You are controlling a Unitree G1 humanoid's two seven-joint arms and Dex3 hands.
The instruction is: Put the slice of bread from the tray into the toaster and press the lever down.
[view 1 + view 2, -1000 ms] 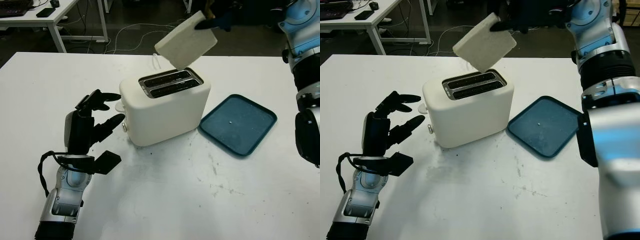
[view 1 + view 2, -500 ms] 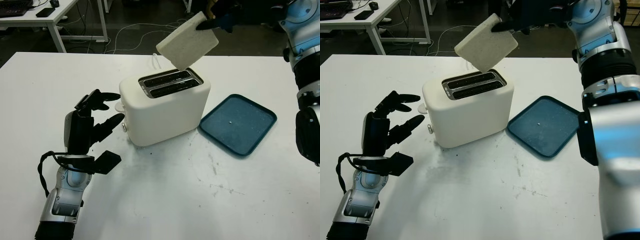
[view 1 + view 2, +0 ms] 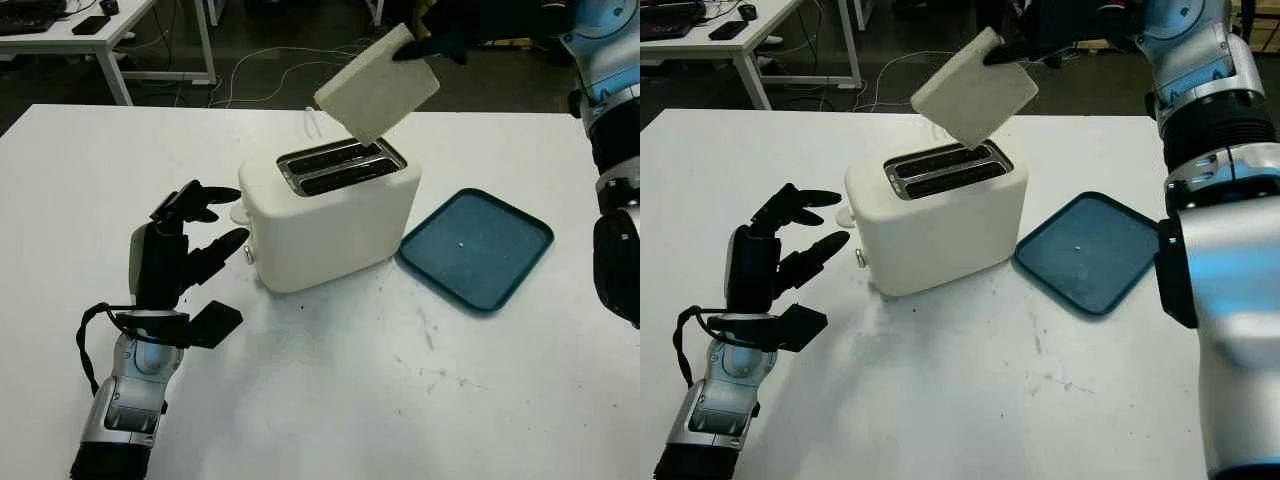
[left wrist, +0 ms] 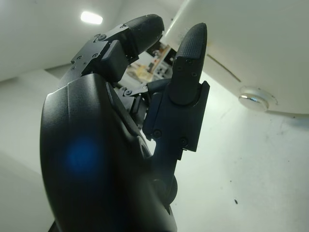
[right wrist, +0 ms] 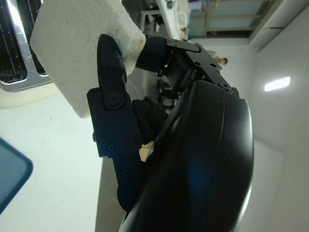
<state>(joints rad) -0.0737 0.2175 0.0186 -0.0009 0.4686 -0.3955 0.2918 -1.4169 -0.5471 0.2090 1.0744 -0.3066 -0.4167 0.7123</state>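
Looking down through the left eye view, we see our right hand [image 3: 432, 45] raised above the white toaster [image 3: 330, 215], pinching the slice of bread [image 3: 377, 84] by its upper corner; the slice hangs tilted in the air, its lower corner over the toaster's two slots but clear of them. The blue tray [image 3: 477, 247] lies on the white table [image 3: 330, 400] just to the right of the toaster. Our left hand [image 3: 185, 245] stands upright beside the toaster's left end, holding nothing, fingers pointing toward it but not touching.

In the right eye view the same layout shows, the bread above the slots.

In the left wrist view we see our fingers [image 4: 186, 92] near the toaster's wall and its round knob [image 4: 255, 98], grasping nothing.

In the right wrist view our fingers [image 5: 112, 96] are clamped on the bread's corner, a slot visible beyond it.
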